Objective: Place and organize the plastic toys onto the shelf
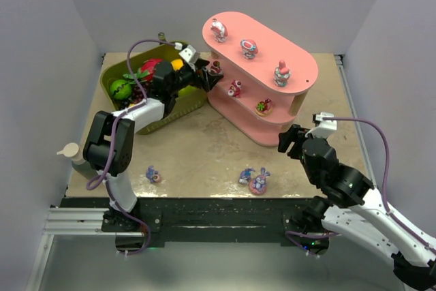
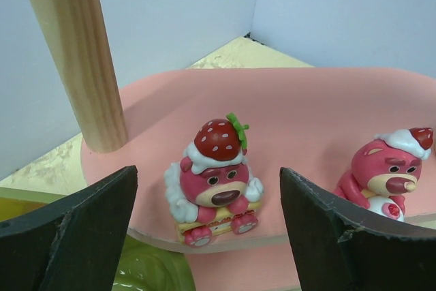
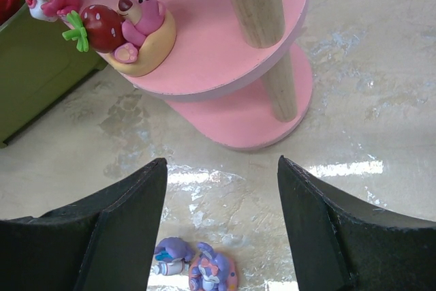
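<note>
On middle board of pink three-level shelf with wooden posts [image 1: 303, 66]: tiny pink bear toy with strawberry hat [image 2: 214, 182], at 12 o'clock between left claw [image 1: 214, 76] fingers, spread wide, not pinching. Empty right claw [image 3: 221, 168] open too; purple-blue bunny toys [image 3: 197, 269] on tan table [image 1: 204, 148] at 6 o'clock, right arm nearer.

Nine plastic toys [image 1: 248, 48] — one pink shelf [image 1: 303, 66] — one olive-green basket [image 1: 184, 105].

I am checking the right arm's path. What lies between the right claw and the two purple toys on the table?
Nothing: only bare table between the right claw and the purple toys, as the right wrist view shows.
</note>
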Tool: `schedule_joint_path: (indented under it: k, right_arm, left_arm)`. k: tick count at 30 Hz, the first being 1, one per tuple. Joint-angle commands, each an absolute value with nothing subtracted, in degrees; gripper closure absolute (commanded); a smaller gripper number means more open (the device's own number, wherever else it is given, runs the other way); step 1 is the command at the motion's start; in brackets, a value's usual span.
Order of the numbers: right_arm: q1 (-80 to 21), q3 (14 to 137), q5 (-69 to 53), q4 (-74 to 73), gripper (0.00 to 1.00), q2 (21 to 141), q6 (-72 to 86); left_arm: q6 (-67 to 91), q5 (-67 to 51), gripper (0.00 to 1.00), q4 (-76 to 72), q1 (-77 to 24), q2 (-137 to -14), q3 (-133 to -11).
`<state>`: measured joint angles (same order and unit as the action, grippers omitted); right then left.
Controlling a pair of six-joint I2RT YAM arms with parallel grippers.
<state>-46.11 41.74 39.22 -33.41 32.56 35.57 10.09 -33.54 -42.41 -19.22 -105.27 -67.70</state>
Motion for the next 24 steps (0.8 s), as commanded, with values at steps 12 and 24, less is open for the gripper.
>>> schedule_joint_path:
  k: [12,24]
  right_arm:
    - [-46.0,41.4,39.9,-31.9,0.3,33.0,35.9]
    - [-46.1,41.6,40.0,-32.3,0.3,32.7,35.9]
  left_arm:
    - [4.7,-26.3,0.33,-42.5,-22.1,-104.5,-68.2]
    - [-2.4,-26.5,0.43,-37.4,-22.8,-105.6,-70.4]
